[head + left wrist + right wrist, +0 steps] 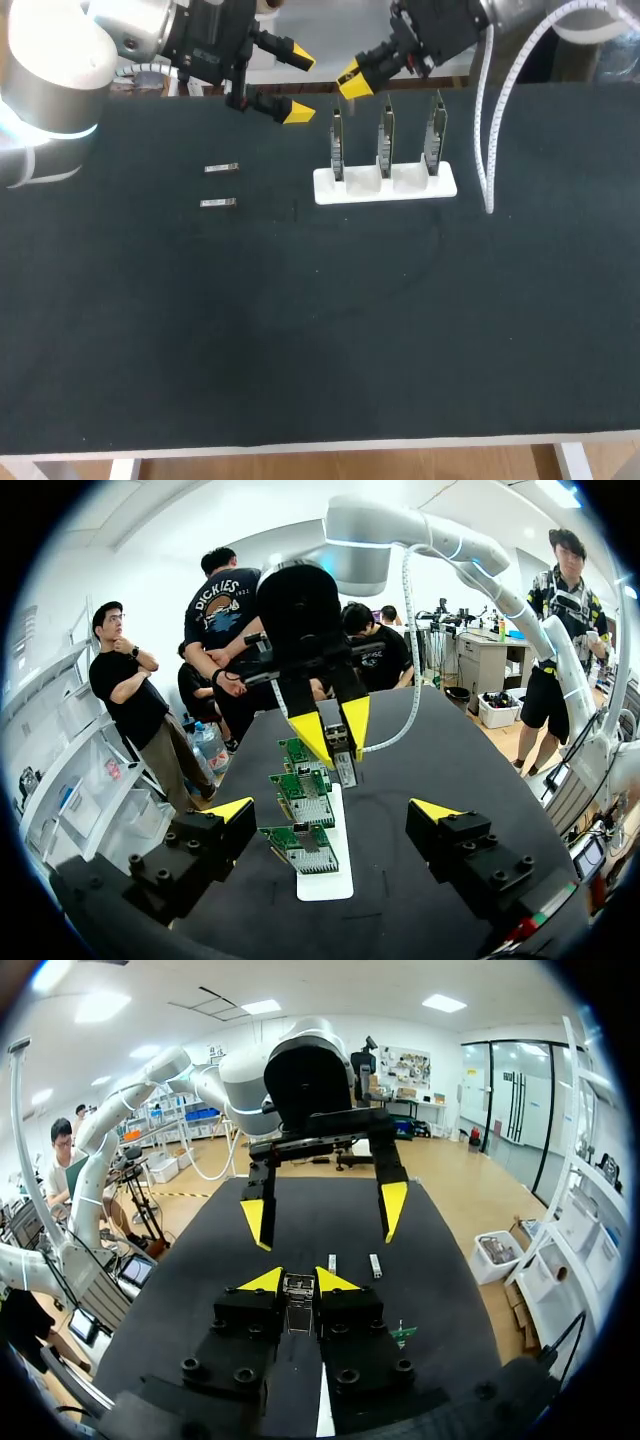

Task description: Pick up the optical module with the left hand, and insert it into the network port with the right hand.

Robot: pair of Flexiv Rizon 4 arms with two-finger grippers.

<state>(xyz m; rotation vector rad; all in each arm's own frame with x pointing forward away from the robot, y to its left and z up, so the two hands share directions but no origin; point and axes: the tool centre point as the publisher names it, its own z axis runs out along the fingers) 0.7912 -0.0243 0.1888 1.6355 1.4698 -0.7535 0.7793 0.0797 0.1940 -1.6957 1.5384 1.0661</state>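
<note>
Up at the back of the table (300, 330), the right gripper (350, 80) is clamped on the module (298, 1295) just above the end board (337, 145), the left gripper (298, 85) spread empty alongside; I'd square the module to the port, then press straight and slowly.

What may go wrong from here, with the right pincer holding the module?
The right pincer grips the small silver optical module only at its yellow tips; it may tilt or slip against the upright green circuit boards. The open left pincer hangs close and might collide with it.
</note>
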